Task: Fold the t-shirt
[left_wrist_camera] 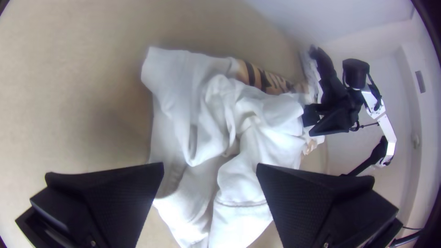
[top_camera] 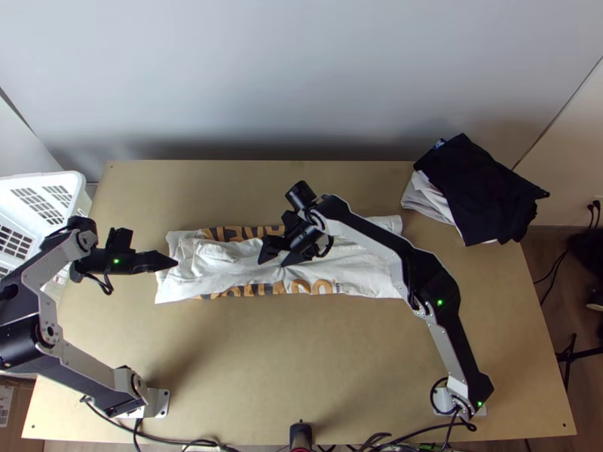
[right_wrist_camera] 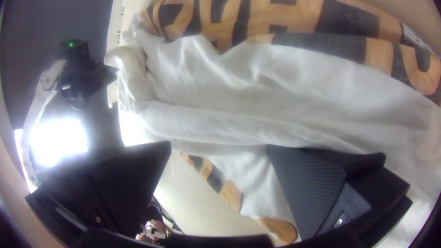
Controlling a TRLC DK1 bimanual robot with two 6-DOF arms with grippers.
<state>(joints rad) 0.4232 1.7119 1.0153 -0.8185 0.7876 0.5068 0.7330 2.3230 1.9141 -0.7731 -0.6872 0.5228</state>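
Black pads on the left gripper are spread wide, with nothing pinched between them; it's right by the left end of the shirt. Right gripper is gaping too, sitting over the middle of the shirt, and its wrist view shows creased white cloth running across past the fingertips. Shirt itself is basically one long strip lying crosswise on the table, mostly white, with tan and dark lettering along both long edges. Left end is pretty rumpled, loose folds bunching up there, and the right end looks a lot flatter. Further out, there's a heap of dark and pale clothes on the far right corner, a white basket off the left side, and cables along the near edge.
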